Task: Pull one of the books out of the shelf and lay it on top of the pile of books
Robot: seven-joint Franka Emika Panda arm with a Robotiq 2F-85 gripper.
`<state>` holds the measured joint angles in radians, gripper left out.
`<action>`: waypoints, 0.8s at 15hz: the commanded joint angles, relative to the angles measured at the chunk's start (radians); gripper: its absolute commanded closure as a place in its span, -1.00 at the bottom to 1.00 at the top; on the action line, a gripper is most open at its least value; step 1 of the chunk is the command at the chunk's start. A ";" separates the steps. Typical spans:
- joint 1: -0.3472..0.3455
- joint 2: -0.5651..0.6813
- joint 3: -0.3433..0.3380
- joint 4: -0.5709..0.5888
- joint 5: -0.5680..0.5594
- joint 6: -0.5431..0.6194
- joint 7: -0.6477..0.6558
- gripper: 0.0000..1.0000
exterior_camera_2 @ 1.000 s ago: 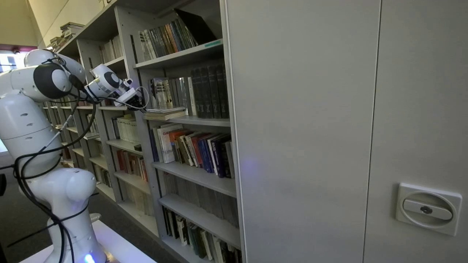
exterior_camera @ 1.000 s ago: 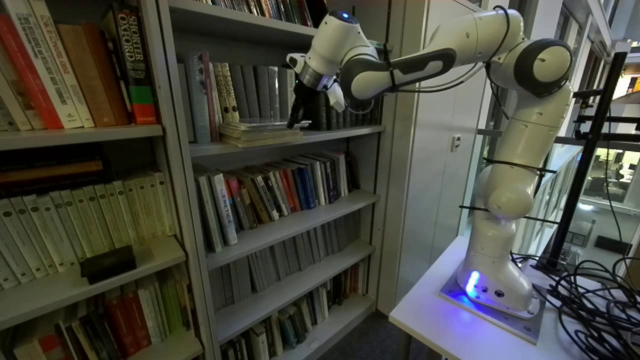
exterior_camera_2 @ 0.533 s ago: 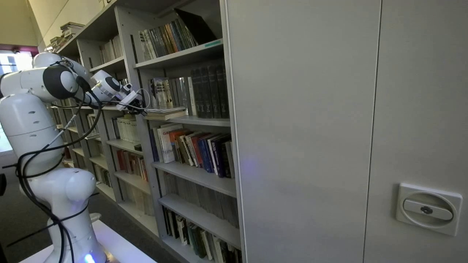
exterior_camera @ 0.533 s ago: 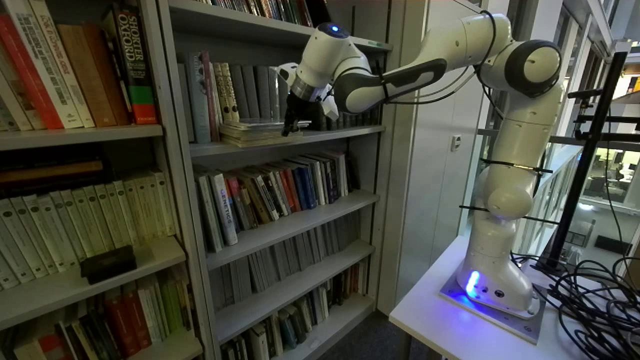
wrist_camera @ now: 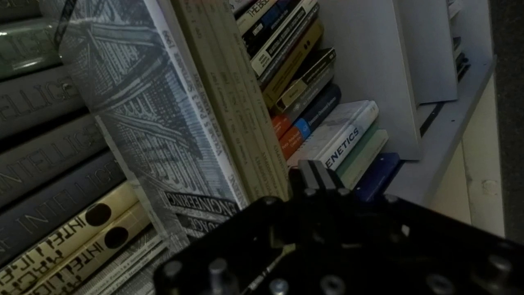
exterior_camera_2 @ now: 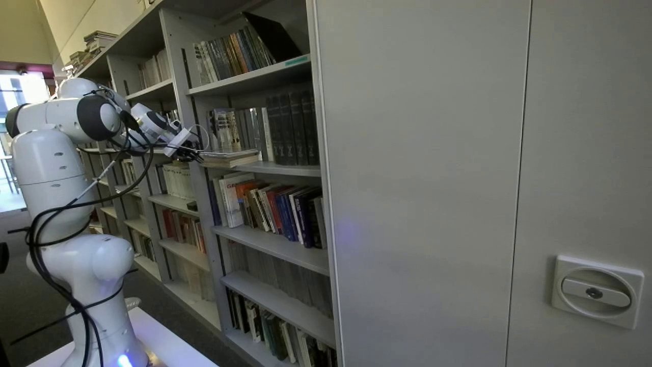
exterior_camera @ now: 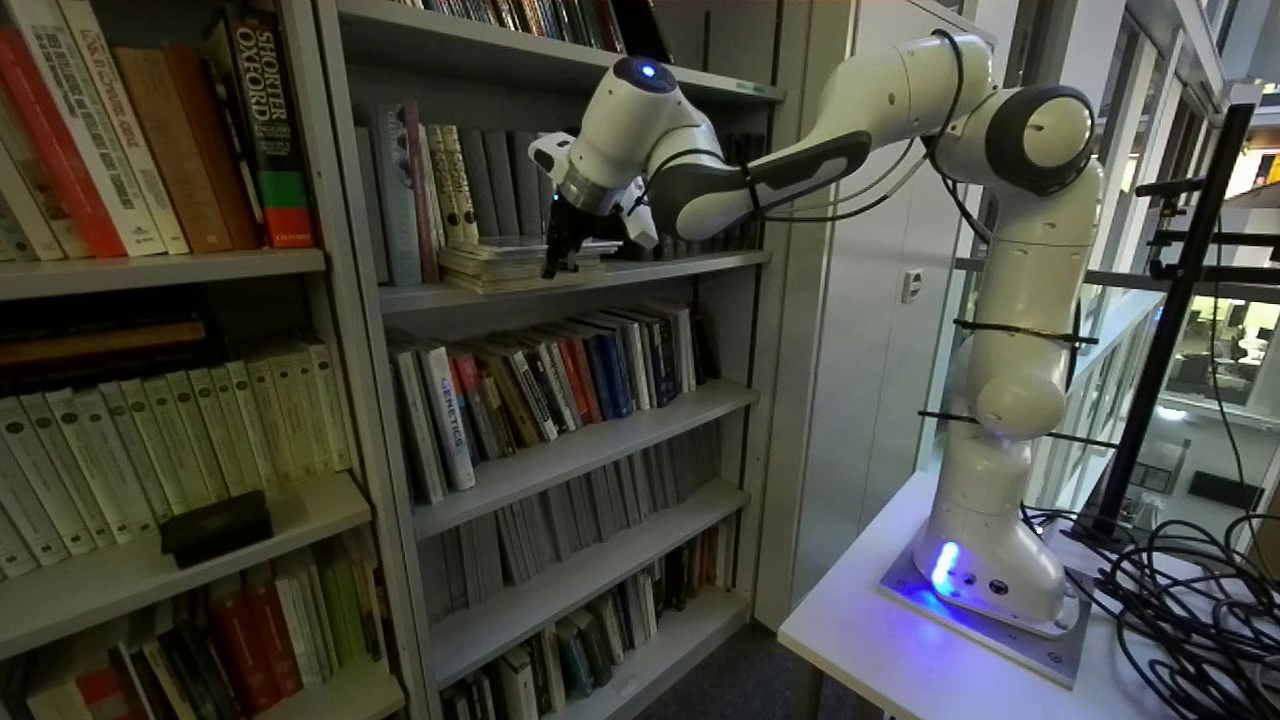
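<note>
The end effector (wrist_camera: 317, 175) is closed up tight, nothing in its grip — just beside the pile of books (exterior_camera: 500, 275).
Slanting downward, it sits so near the pile's spines that I can't tell whether it touches. The top book (wrist_camera: 131, 106) lies flat on that pile, its patterned grey-blue cover upward — ENGINEERING is printed near one edge. The pile rests on a level of the shelf (exterior_camera: 600, 448), the tall grey metal bookcase, with grey volumes (exterior_camera: 500, 185) upright behind it. One level below, a white GENETICS book (exterior_camera: 450, 418) stands slightly tilted in a mixed-colour row of books (exterior_camera: 560, 375). The neighbouring bookcase (exterior_camera: 160, 277) carries a thick SHORTER OXFORD volume (exterior_camera: 265, 130). The white arm (exterior_camera: 1040, 280) stands on a white worktop (exterior_camera: 860, 610), a blue light (exterior_camera: 945, 568) glowing low on its base and black cables (exterior_camera: 1190, 620) tangled beside it.
</note>
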<state>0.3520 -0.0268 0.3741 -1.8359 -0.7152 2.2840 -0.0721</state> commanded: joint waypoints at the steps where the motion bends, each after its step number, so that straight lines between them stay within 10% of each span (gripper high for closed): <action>1: 0.015 0.036 0.013 0.062 -0.055 -0.010 -0.007 1.00; 12: 0.078 0.187 0.029 0.247 -0.074 -0.102 -0.117 1.00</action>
<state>0.4104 0.0969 0.4018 -1.6865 -0.8113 2.2556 -0.1031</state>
